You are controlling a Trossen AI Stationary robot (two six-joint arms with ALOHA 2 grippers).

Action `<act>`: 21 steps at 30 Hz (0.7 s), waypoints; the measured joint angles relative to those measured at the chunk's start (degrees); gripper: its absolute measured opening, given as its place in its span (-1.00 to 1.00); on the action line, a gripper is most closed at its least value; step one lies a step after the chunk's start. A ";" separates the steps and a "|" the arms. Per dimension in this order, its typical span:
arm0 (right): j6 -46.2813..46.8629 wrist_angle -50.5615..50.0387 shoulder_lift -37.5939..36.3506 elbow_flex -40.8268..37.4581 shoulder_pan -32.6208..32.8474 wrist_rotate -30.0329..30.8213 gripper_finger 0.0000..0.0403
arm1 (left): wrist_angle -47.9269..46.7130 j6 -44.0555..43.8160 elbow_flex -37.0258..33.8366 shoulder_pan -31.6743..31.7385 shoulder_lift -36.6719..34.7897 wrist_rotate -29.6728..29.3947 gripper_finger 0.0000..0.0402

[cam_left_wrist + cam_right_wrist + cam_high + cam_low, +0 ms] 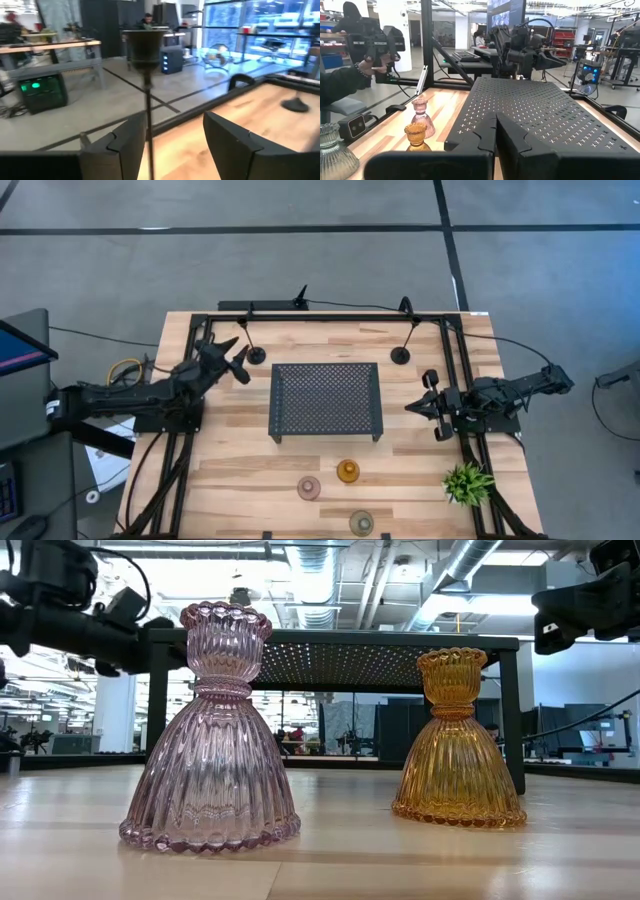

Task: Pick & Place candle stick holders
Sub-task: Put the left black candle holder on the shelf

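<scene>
From overhead, the black perforated tray (325,402) sits mid-counter, so I'll place everything off that. The left end effector (238,360) is just off the tray's far-left corner, right at one slim black holder (256,354). The second black holder (401,356) stands off the tray's far-right corner, untouched. On the tray's near side are the amber holder (347,471), the pink holder (309,488), and the green holder (361,523) closest to the counter (230,460) edge. The right end effector (433,407) waits to the tray's right, with a small spiky plant (467,481) nearby.

Low view: the pink holder (211,730) and amber holder (458,741) stand upright in front of the tray (340,644), well apart.

Left wrist view: the fingers (120,145) are part open, with the black holder's stem (146,100) running up between them, much closer to one finger. It doesn't look gripped yet, though it's blurry, so I can't rule out contact.

Right wrist view: its fingers (482,132) look pressed together with nothing in them, aimed across the tray (530,110). A person's arm (345,80) shows off past the counter.

What worries me: that stem is off-centre, so one finger would hit first as the fingers close and shove it. A tall thin stem on a small base seems easy to tip.
</scene>
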 joint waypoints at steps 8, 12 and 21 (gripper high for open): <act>0.00 0.00 0.00 0.00 0.00 0.00 -1.00 | 9.30 -2.81 0.00 7.53 12.77 3.85 -0.01; 0.00 0.00 0.00 0.00 0.00 0.01 -1.00 | 16.00 -3.33 0.00 9.51 18.04 7.64 -0.01; 0.07 0.00 0.00 0.00 0.00 3.03 -1.00 | 25.66 -2.85 0.00 12.63 24.46 7.61 -0.01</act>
